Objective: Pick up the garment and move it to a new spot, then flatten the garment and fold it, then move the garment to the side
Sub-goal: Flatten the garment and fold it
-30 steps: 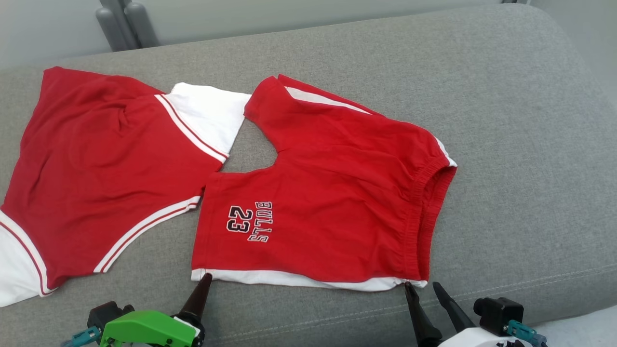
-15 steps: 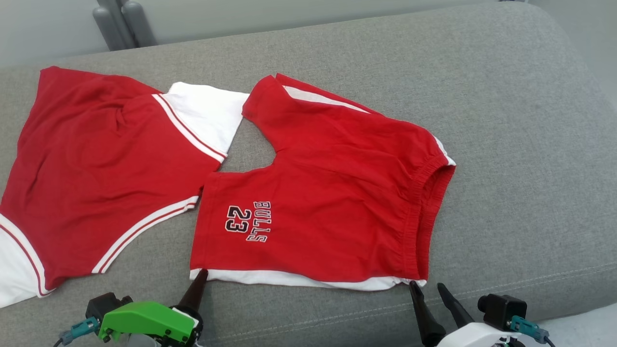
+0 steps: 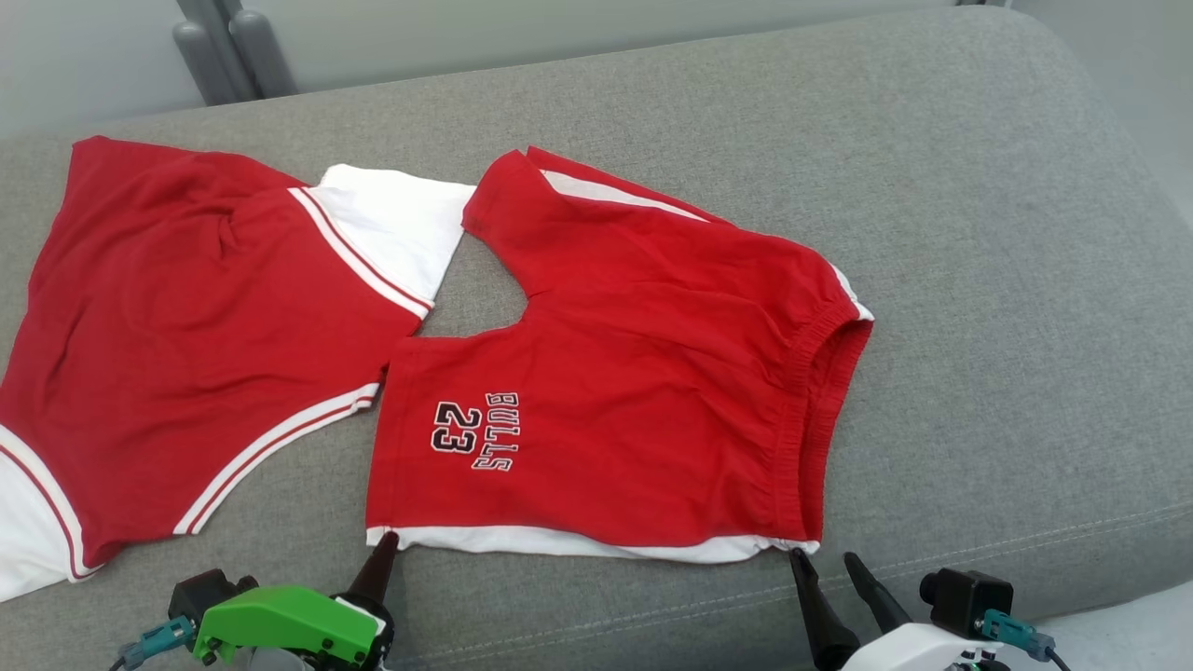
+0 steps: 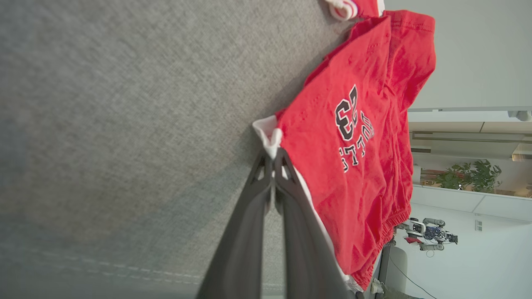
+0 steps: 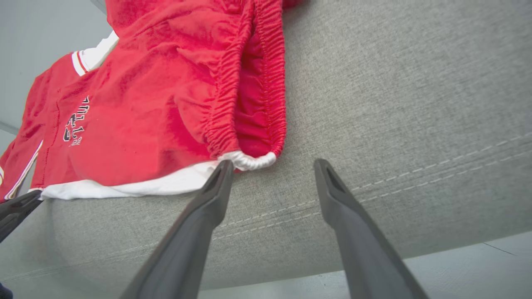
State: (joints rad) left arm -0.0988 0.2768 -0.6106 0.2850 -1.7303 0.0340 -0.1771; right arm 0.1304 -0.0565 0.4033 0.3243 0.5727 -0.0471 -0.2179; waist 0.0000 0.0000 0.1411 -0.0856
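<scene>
- Two red garments spread on a grey cushion (image 3: 979, 233): shorts (image 3: 652, 373) in the middle, jersey (image 3: 186, 326) to the left.
- Shorts flat, legs pointing left, elastic waistband (image 3: 806, 419) to the right and gaping a little.
- Near leg marked with a black-and-white "BULLS 23" print (image 3: 475, 431).
- Far leg angled off toward the far left, with a white stripe (image 3: 615, 194) down its side.
- White hem (image 3: 578, 540) along the near edge of the shorts, peeking out from under the red cloth.
- Far-left corner of the near leg right at the jersey's edge; touching or overlapping, cannot tell which.
- Left end effector (image 3: 387, 542) closed, pinching the white hem at the near-left corner of the shorts.
- Seen from the left wrist: both fingers (image 4: 249, 207) pressed together, a small fold of white cloth bunched at their tips.
- Right end effector (image 3: 820, 559) spread wide at the near-right corner, just beside the white end of the waistband, gripping nothing.
- Seen from the right wrist: one fingertip (image 5: 222, 174) right at the white edge, the other over bare cushion.
- Jersey rumpled, red with a white panel (image 3: 391, 224) and striped trim (image 3: 280, 452), cut off by the left edge of the head view.
- Stitched seam (image 3: 1025, 545) along the near side of the cushion, right of the shorts.
- Green housing (image 3: 280, 623) behind the left end effector; small black camera (image 3: 965, 596) beside the right one.
- Two grey posts (image 3: 228, 47) beyond the far-left edge of the cushion, against a pale wall.
</scene>
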